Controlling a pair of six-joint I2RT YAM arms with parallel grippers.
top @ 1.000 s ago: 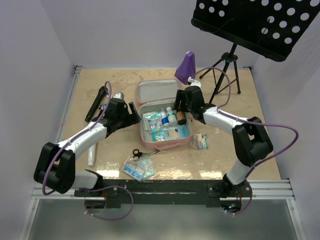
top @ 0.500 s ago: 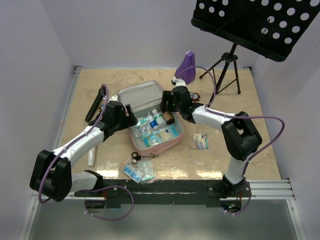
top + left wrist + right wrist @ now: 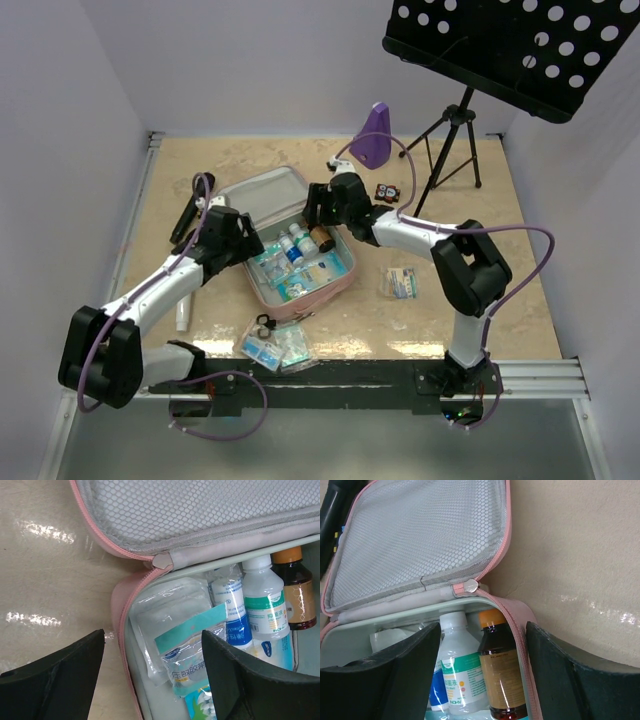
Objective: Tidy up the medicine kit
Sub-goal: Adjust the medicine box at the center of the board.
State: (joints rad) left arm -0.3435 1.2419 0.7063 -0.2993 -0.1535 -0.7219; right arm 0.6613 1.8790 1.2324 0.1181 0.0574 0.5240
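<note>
The pink medicine kit (image 3: 341, 284) lies open mid-table, turned askew, with its mesh-lined lid (image 3: 262, 195) flat toward the back left. It holds a brown bottle (image 3: 502, 675), a white bottle (image 3: 462, 675) and clear sachets (image 3: 175, 625). My left gripper (image 3: 246, 246) is open, its jaws straddling the kit's left wall (image 3: 120, 605) near the hinge. My right gripper (image 3: 318, 208) is open, its jaws straddling the right wall (image 3: 517, 630) and the two bottles by the hinge. In the wrist views the left gripper (image 3: 152, 645) and the right gripper (image 3: 483, 630) both hold nothing.
A purple metronome-shaped object (image 3: 376, 135) and a music stand tripod (image 3: 445, 150) stand at the back right. A black item (image 3: 192, 208) and a white tube (image 3: 183, 312) lie on the left. Loose packets (image 3: 270, 342) lie near the front edge, and a blister pack (image 3: 402, 283) lies right of the kit.
The kit has slid left and turned anticlockwise. Both grippers have moved left along with it, staying at its two side walls.
</note>
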